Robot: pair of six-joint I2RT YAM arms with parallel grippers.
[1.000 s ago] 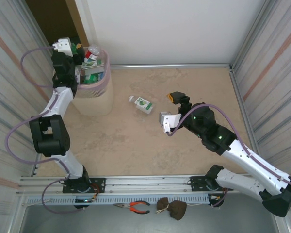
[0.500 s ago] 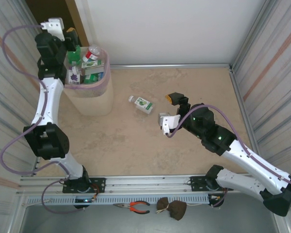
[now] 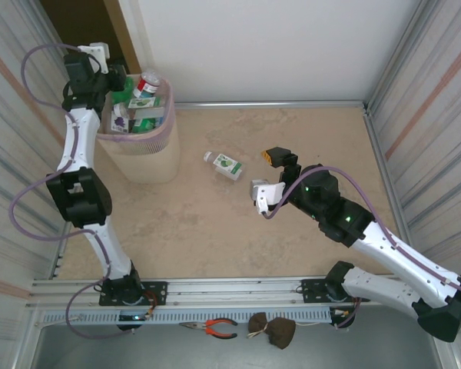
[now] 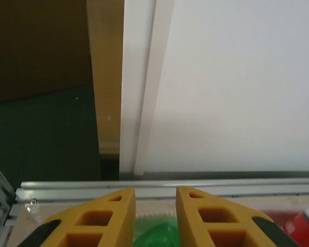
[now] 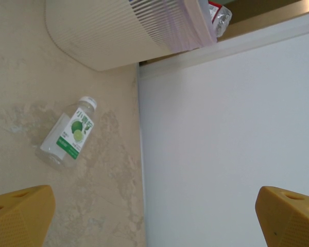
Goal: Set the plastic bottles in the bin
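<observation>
Pinkish bin [image 3: 150, 157], one, full of bottles [image 3: 142, 105]; one clear bottle [image 3: 224, 164] on table [image 3: 315, 131].

place: robot lab test cell
evidence: panelled enclosure walls [image 3: 15, 154], aluminium frame rail [image 3: 230, 290], pliers [image 3: 213, 328] on front ledge

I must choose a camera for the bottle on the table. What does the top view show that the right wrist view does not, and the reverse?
Top view: the left arm ending above the bin, several bottles heaped inside it, and pliers at the near edge. Right wrist view: fine ribs on the bin's side wall and the lime and lettering on the bottle's label. Both: that clear bottle lying on the table, the bin, a red-labelled bottle at its rim, and the open right pincer.
</observation>
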